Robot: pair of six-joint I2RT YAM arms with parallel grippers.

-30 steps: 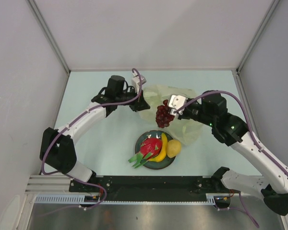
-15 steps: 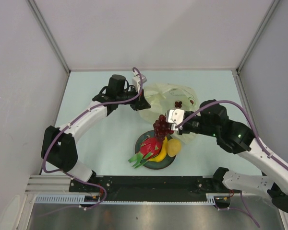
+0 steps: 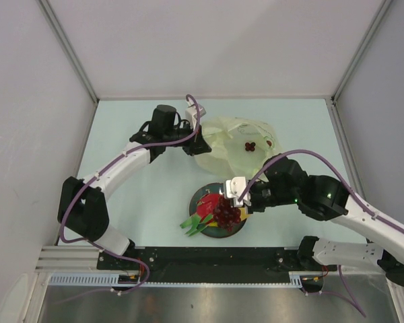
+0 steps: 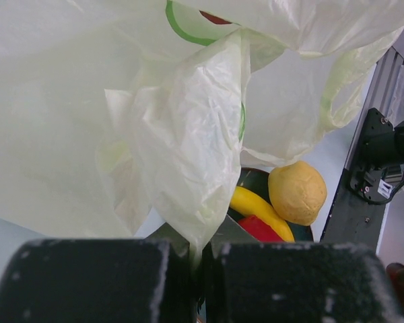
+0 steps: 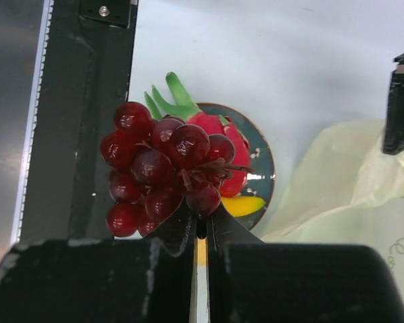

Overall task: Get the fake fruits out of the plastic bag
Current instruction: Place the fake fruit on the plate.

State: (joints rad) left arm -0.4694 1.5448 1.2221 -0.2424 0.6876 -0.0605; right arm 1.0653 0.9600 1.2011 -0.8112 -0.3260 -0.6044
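My right gripper, grasping the grape bunch, should lower gently onto the plate; my left gripper pinches the plastic bag.

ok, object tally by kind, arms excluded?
banana: 1
dragon fruit: 1
lemon: 1
grape bunch: 1
plastic bag: 1
plate: 1
Total: 6
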